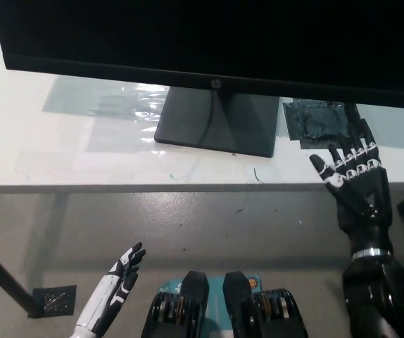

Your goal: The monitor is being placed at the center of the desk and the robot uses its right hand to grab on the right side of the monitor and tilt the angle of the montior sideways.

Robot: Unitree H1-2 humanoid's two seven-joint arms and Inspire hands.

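A black monitor (209, 39) fills the top of the head view, its square stand (219, 123) resting on the white desk (61, 151). My black right hand (353, 176) is raised at the desk's front edge, below the screen's right part. Its fingers are spread apart and hold nothing, and it does not touch the monitor. My white left hand (117, 282) rests low at the lower left, open, well below the desk edge.
A dark patch of tape (322, 123) lies on the desk just right of the stand, under my right fingertips. A clear plastic sheet (124, 105) lies left of the stand. A desk leg (1, 278) slants at lower left over grey floor.
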